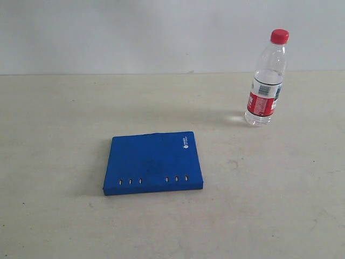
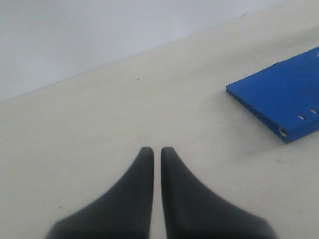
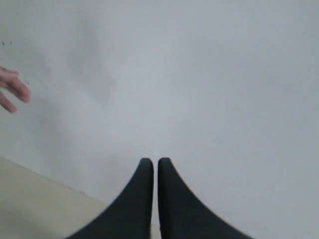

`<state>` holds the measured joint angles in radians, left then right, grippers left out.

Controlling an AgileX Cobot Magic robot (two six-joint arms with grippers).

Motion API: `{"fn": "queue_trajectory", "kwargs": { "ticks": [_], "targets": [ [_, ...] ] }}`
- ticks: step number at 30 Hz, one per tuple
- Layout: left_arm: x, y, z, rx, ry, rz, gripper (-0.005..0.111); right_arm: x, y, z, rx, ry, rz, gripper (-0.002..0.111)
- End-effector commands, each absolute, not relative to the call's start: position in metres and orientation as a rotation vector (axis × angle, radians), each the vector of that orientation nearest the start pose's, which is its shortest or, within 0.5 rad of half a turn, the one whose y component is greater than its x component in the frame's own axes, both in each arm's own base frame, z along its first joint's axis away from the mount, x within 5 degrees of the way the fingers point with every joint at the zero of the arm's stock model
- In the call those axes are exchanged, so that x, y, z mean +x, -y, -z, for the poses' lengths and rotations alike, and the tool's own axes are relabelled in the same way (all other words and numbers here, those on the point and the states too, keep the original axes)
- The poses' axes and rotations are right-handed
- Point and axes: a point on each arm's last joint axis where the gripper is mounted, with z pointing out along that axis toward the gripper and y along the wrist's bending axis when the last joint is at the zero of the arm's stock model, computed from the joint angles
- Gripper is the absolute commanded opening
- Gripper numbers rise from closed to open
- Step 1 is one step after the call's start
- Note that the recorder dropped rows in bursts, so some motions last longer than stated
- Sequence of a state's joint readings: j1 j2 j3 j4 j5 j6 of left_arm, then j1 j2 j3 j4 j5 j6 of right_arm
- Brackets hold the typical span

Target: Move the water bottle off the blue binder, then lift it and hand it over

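Note:
The water bottle, clear with a red cap and red-and-white label, stands upright on the table at the back right, well apart from the blue binder. That binder lies flat near the table's middle, rivets toward the front; one corner of the binder shows in the left wrist view. My left gripper is shut and empty over bare table, short of that corner. Facing a pale wall, my right gripper is shut with nothing held. Neither gripper appears in the exterior view.
The beige table meets a pale wall at the back. A person's fingers show at one edge of the right wrist view, in front of the wall.

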<state>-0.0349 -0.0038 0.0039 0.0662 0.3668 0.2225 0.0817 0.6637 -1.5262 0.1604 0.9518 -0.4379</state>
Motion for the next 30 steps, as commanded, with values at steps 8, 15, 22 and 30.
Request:
{"fn": "queue_trajectory", "kwargs": {
  "ticks": [8, 15, 22, 30],
  "targets": [
    [0.056, 0.002, -0.193, 0.222, -1.691, -0.142, 0.005, 0.011, -0.01, -0.429, -0.249, -1.592, -0.043, 0.0],
    [0.056, 0.008, -0.198, -0.128, -1.651, 0.265, 0.005, 0.07, -0.006, -0.319, 0.14, -1.42, -0.304, 0.0],
    [0.056, 0.007, -0.204, -0.225, -1.577, 0.354, 0.005, 0.099, -0.005, -0.217, 0.171, -1.665, -0.228, 0.0],
    [0.056, 0.008, -0.206, -0.356, -1.55, 0.508, 0.005, 0.103, -0.006, -0.186, 0.169, -1.874, -0.198, 0.0]
  ]
}}
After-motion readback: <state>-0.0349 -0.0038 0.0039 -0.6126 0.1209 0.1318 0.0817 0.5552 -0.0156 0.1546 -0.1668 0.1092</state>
